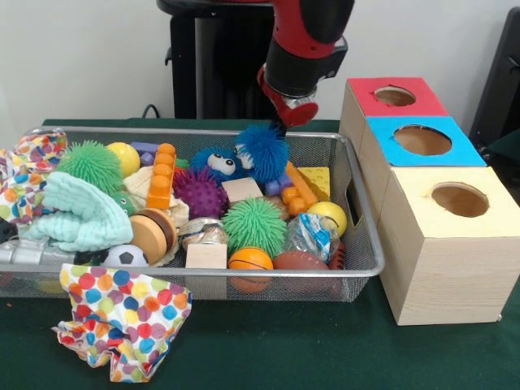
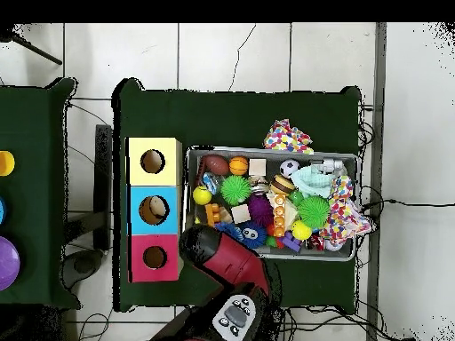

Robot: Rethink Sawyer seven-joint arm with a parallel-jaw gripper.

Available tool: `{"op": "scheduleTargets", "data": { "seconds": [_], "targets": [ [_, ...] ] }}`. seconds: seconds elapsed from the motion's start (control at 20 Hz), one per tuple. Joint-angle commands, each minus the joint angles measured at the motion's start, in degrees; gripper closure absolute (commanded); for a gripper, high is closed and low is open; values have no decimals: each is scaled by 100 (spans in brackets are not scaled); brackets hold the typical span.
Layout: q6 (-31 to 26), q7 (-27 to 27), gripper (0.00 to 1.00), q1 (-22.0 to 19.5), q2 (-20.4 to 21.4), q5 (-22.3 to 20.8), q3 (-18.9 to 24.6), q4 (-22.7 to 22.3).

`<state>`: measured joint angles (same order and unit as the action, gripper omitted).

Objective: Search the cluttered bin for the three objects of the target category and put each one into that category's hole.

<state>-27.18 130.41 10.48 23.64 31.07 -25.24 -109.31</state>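
Note:
The wire mesh bin [image 1: 203,273] is full of toys and also shows in the overhead view [image 2: 267,151]. A tan, bun-like round toy [image 1: 150,236] lies at the front left among them. An orange-brown oval toy [image 1: 299,260] lies at the front right corner. My gripper [image 1: 280,126] hangs over the bin's far side, right at the top of a blue fuzzy toy [image 1: 260,150]. I cannot tell whether it holds anything. In the overhead view the arm [image 2: 213,249] hides it. The red-topped box's hole [image 1: 395,96] is to the right of the bin, farthest from the camera.
The blue-topped box [image 1: 455,150] and the yellow-topped box [image 1: 422,215] stand in a row with the red one. A polka-dot cloth [image 1: 122,321] lies in front of the bin. Green spiky balls [image 1: 254,225], wooden cubes [image 1: 206,255], a yellow ball [image 1: 329,215] and a mint cloth [image 1: 81,215] crowd the bin.

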Motion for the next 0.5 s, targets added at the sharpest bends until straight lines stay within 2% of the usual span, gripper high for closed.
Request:
{"op": "scheduleTargets", "data": {
  "seconds": [0.05,0.25,0.5],
  "targets": [
    [358,1682,100,161,-97,566,806,-485],
    [474,1781,100,301,-116,751,827,-563],
    [51,2043,100,647,-75,903,557,-476]
  ]
}}
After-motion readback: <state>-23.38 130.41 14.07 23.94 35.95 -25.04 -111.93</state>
